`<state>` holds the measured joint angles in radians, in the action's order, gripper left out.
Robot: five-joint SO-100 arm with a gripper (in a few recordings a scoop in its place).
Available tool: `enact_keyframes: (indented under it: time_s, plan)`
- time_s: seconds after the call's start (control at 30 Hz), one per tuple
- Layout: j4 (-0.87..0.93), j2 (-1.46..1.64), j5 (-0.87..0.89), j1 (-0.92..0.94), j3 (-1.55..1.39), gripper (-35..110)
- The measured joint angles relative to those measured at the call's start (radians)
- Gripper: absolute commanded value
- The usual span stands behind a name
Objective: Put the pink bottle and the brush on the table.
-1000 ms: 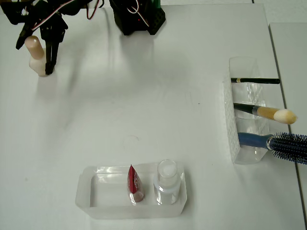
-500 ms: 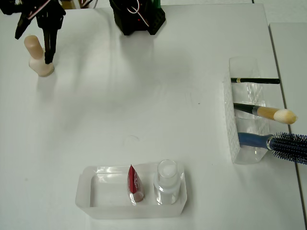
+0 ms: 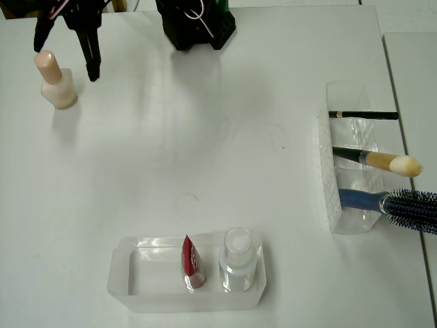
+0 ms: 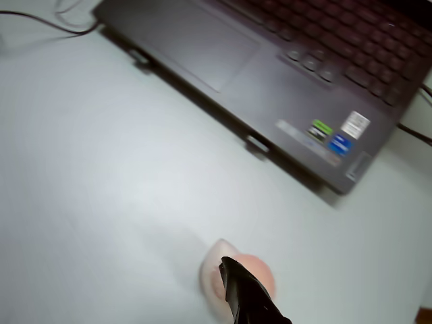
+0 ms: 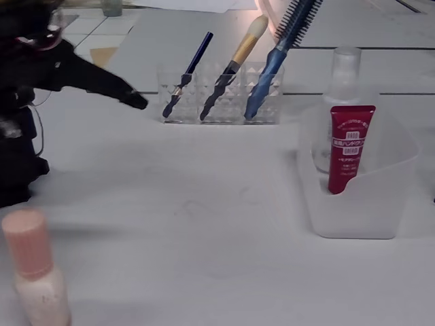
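— Jaws? Parted and holding nothing; gripper (image 3: 68, 51) raised near the table's (image 3: 205, 150) far-left corner in the overhead view, one dark finger (image 4: 250, 297) just above the cap in the wrist view.

— And the pink bottle (image 3: 56, 83)? Standing upright on the table, just beside the gripper, toward the left edge, apart from both fingers. Long axis vertical, cap up. Judged as already placed, half the task done.

— Then the brush (image 3: 379, 161)? Well apart, across the table at its right edge, lodged in the middle slot of the clear holder (image 3: 334, 171). Between the thin black pencil (image 3: 362, 115) on the far side and the blue hairbrush (image 3: 396, 203) on the near side.

— Pointing which way? Long axis running left to right in the overhead view, handle down in the slot, cream bristles out past the holder toward the right edge. Leaning back steeply in the fixed view (image 5: 234, 58), bristle tip uppermost.

— Needed next, probably? A long swing rightward across the table, jaws closing across the ferrule or upper handle, then a pull along the brush's own axis out of the slot. Neighbours close on either side, so some risk of nudging them.

— Anything else about? A tray (image 3: 136, 283) by the near edge with a red tube (image 3: 190, 263) and a clear bottle (image 3: 237, 260).
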<state>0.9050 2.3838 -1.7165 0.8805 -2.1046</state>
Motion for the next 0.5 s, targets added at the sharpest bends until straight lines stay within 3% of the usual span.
enact_keyframes:
  time_s: [0.33, 0.5]
  plan:
    - [0.052, 0.021, 0.005, -0.184, 0.046, 46]
    - [0.106, 0.078, 0.006, -0.285, 0.049, 49]
